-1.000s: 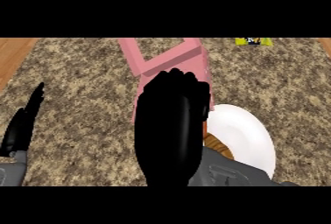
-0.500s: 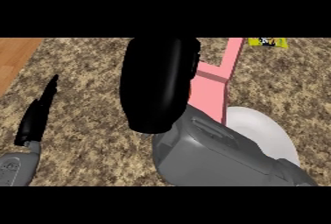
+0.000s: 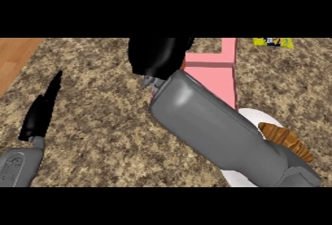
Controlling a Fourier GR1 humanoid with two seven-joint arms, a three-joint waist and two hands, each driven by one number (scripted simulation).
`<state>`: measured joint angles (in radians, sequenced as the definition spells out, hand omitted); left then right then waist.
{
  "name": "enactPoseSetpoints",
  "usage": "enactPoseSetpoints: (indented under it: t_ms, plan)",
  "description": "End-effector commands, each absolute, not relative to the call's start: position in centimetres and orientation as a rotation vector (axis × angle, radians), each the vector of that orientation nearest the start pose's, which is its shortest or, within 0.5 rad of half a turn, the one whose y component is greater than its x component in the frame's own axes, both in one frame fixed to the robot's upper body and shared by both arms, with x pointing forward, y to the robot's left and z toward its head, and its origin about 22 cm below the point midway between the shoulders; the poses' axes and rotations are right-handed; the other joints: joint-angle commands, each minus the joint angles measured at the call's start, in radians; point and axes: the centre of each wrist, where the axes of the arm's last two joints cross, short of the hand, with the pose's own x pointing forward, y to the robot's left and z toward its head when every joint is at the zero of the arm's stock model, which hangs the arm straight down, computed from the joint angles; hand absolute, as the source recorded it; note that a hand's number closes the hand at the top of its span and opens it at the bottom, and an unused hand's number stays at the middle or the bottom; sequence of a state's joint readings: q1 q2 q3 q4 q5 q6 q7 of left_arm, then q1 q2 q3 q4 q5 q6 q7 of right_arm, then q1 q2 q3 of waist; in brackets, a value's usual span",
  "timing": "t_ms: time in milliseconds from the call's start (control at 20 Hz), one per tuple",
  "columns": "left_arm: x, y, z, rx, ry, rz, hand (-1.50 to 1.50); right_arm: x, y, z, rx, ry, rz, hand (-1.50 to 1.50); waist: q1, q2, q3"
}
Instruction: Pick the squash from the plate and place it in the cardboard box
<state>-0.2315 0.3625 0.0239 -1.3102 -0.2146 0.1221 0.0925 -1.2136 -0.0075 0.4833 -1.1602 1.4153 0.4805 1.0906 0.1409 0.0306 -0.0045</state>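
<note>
Right arm stretched over counter, squash (image 3: pixel 286 141) on white plate (image 3: pixel 259 116) at lower right.
Right hand (image 3: pixel 157 56) near top edge beside pink box (image 3: pixel 216 79); fingers unclear, can't tell if it grips. Left hand (image 3: pixel 41 110) open, fingers straight, resting at left. Bare granite counter (image 3: pixel 103 123) between arms; wood strip (image 3: pixel 16 55) and yellow packet (image 3: pixel 272 42) at far edges.

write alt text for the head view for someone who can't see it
The right hand reaches over a pink box on a speckled counter; a brown striped squash lies on a white plate beside the forearm. The left hand rests at left.
</note>
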Motion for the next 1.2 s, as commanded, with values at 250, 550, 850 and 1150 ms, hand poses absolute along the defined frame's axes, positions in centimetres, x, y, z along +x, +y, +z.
enactPoseSetpoints:
  t_ms: [250,550,850,1150]
  plan:
    - [29.8,32.1,2.8,0.574,-1.437,-0.308,0.00,38.4,2.6,21.9,-1.912,-1.009,0.738,1.50,-0.016,-0.001,0.001]
    - [29.2,32.9,2.8,0.576,-1.433,-0.303,0.00,40.6,0.2,20.1,-1.752,-0.971,0.622,-1.50,-0.018,-0.002,0.003]
    - [30.0,32.3,2.6,0.566,-1.430,-0.311,0.00,41.2,0.6,18.9,-1.755,-1.147,0.617,-1.50,-0.014,0.005,0.002]
    - [30.3,31.4,2.5,0.553,-1.445,-0.317,0.00,40.5,2.3,21.1,-1.751,-1.415,0.523,-1.50,-0.009,0.000,0.002]
